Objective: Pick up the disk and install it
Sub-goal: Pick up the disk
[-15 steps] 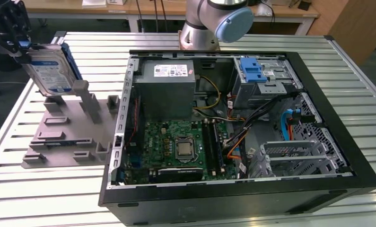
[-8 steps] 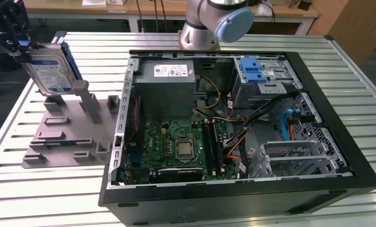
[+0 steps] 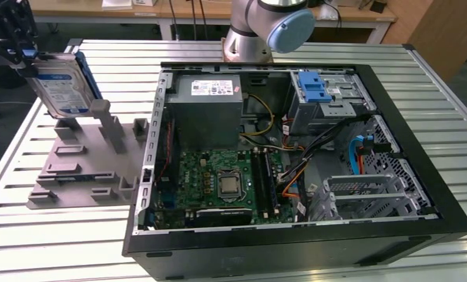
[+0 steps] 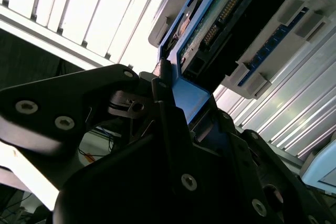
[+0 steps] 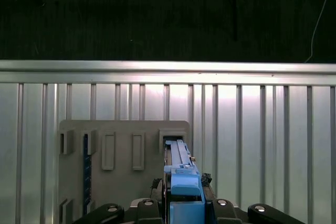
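While our claw (image 3: 24, 57) squeezes the disk (image 3: 61, 88) by its blue frame, we see its white-and-blue label, with print too small to read.

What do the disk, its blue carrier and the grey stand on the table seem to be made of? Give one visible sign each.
The disk: probably metal, with a silvery sheen above its printed face. Its blue carrier: likely moulded plastic, with even saturated colour and soft satin reflections. The grey stand: seemingly matte plastic, uniform dull grey with no glints; printed or moulded cannot be told.
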